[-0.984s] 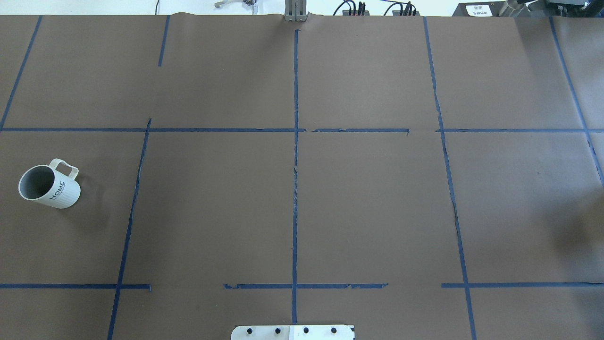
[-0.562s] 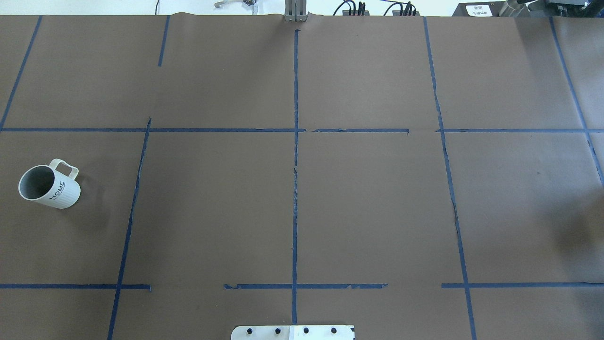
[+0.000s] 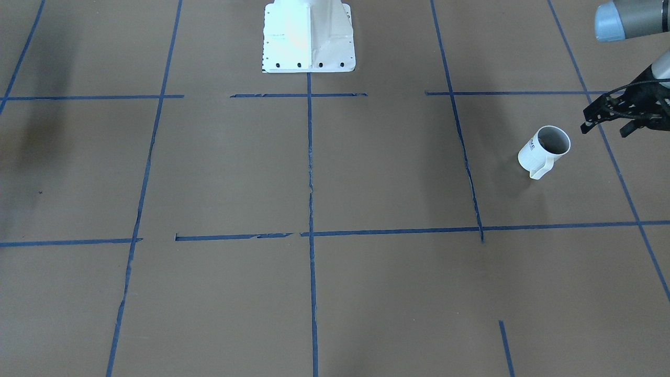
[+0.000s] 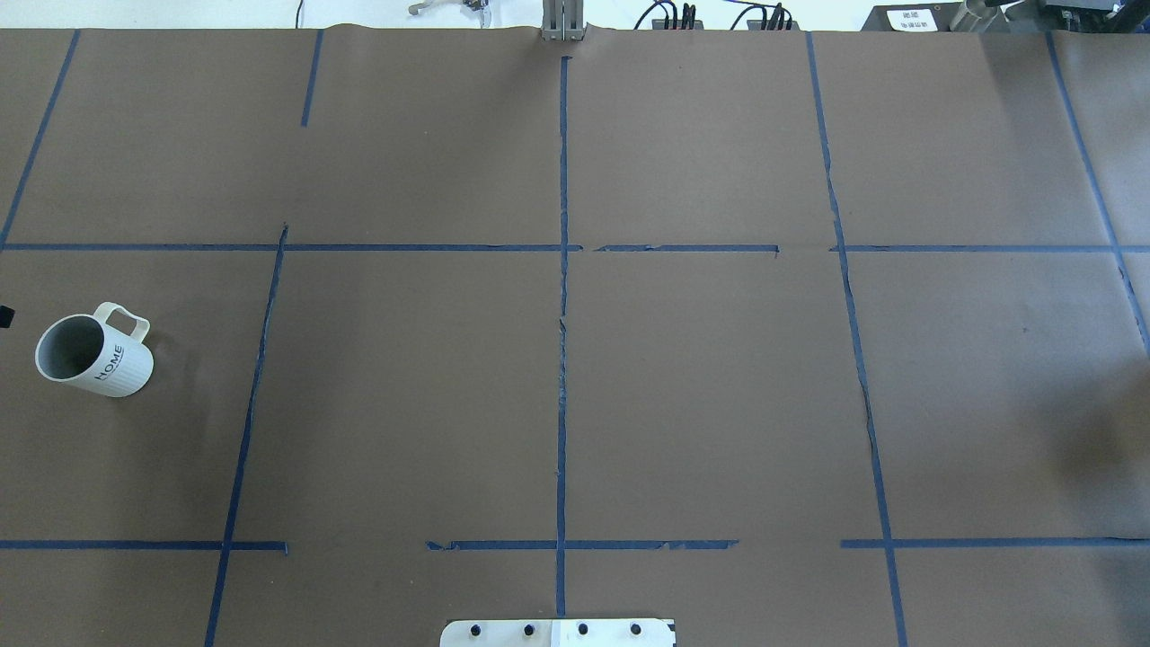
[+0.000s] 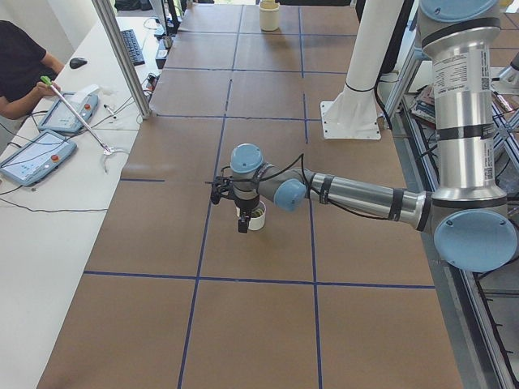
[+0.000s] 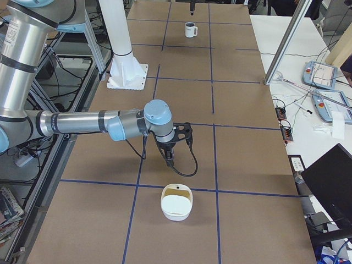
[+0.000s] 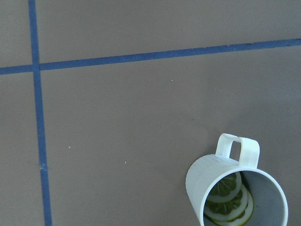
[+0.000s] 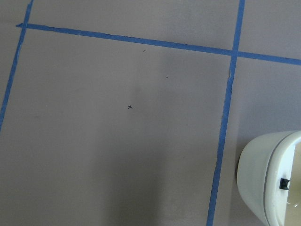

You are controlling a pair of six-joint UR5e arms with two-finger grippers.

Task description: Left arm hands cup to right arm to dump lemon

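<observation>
**Inspector:** Where is the cup, and what is in it?

**Assessor:** The cup (image 3: 529, 155) stands upright on the brown table (image 4: 701, 377), far over on the robot's left. Its handle faces the operators' side. Lemon (image 7: 227, 200) slices lie inside. Nothing touches it.

**Inspector:** And the claws?

**Assessor:** The left gripper (image 3: 603, 130) hovers just beside the cup, on its outer side and clear of it. Its two dark tips look spread, with nothing between them. The right gripper (image 6: 170, 158) hangs over the far end of the table near a white bowl (image 6: 176, 204). Only the side camera shows it, so I cannot tell whether it is apart or together.

**Inspector:** Which step is this?

**Assessor:** In my judgement it is the approach to the first pickup. The handover and the dump are not yet begun. The next move calls for setting the left fingers astride the cup's wall, closing firmly, and lifting it level so the slices stay inside.
</observation>
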